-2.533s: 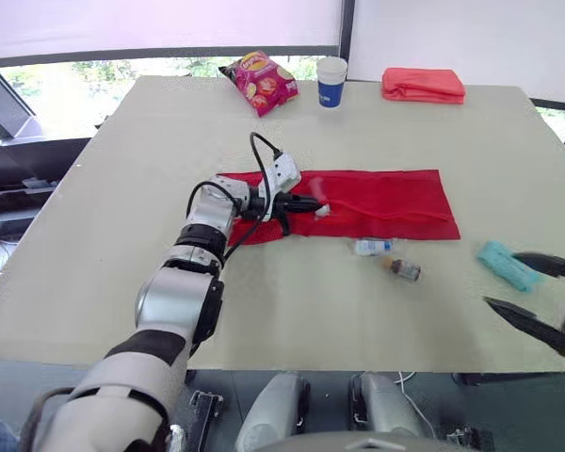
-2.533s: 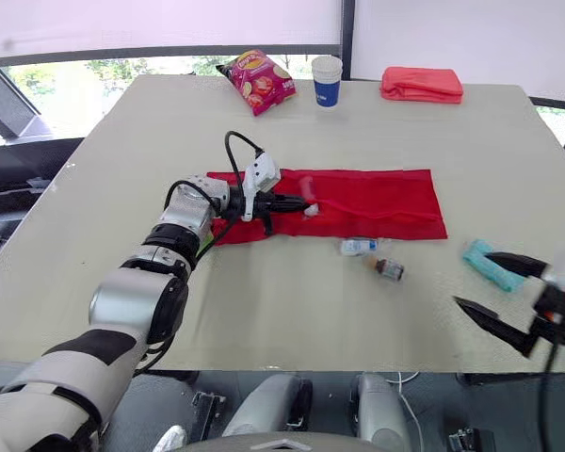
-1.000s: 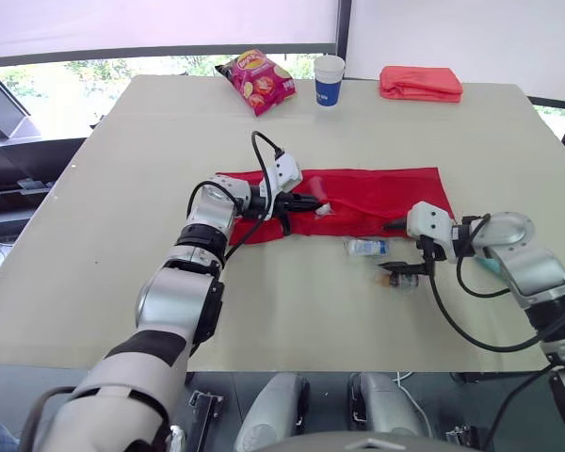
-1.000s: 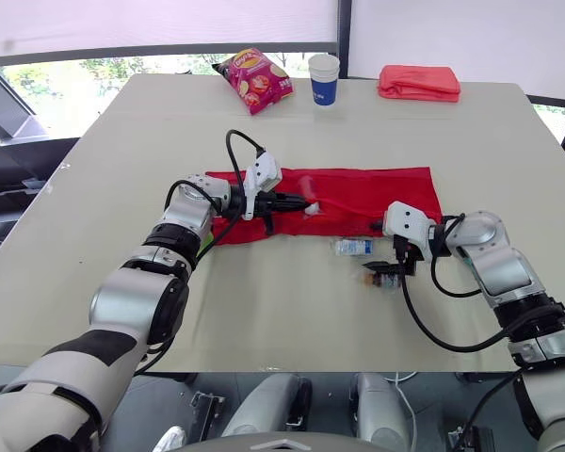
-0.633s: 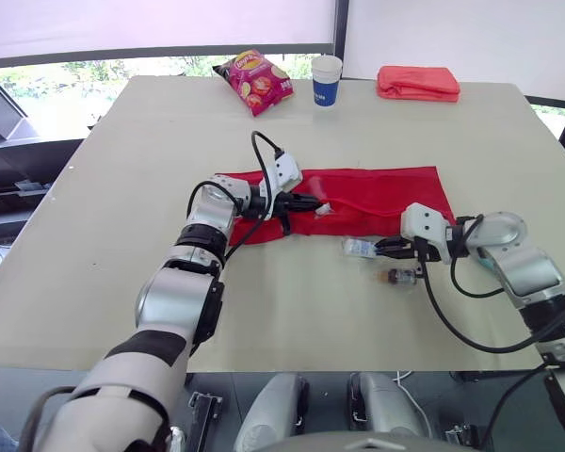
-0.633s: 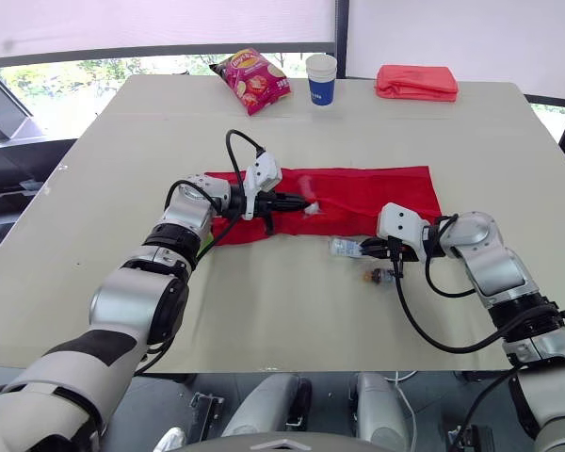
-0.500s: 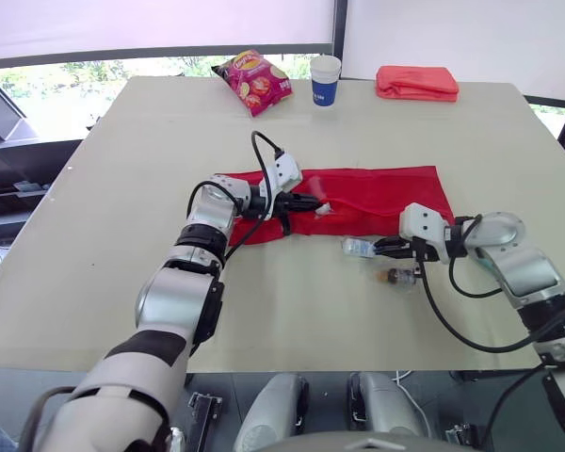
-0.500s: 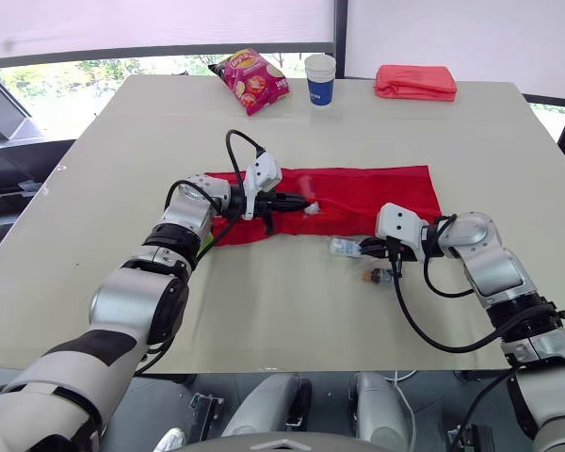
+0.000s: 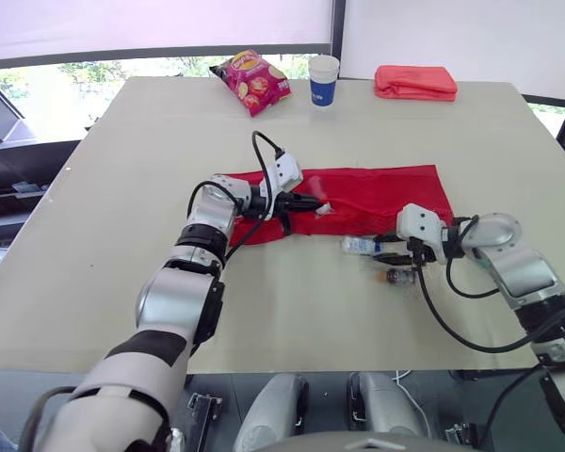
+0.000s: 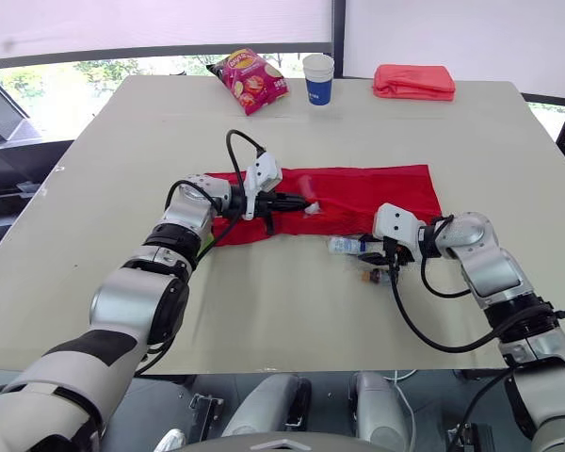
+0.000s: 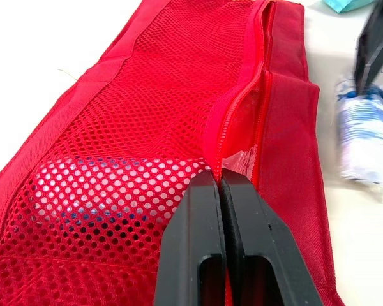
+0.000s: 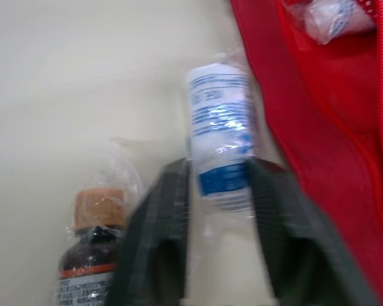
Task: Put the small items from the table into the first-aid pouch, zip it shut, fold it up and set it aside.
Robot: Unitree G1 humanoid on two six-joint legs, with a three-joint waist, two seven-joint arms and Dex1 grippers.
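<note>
**The wrapped roll (image 12: pixel 220 127) lay between the spread fingers of the right gripper (image 10: pixel 384 250)**

The roll rested on the table (image 9: pixel 122 188) just beside the front edge of the red pouch (image 9: pixel 386 193). Its long axis ran in line with the gripper, one finger on either side and not clamped. The right forearm reached in low from the right. The left gripper (image 11: pixel 220 182) was pinched on the pouch's zip lip. A small brown bottle (image 12: pixel 89 255) lay beside the roll.

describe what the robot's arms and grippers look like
Both arms are rounded silver-grey shells with black joints: left arm, right arm. Each wrist carries a white boxy housing with a black cable looping out. The left gripper and right gripper each have two slim black fingers.
</note>
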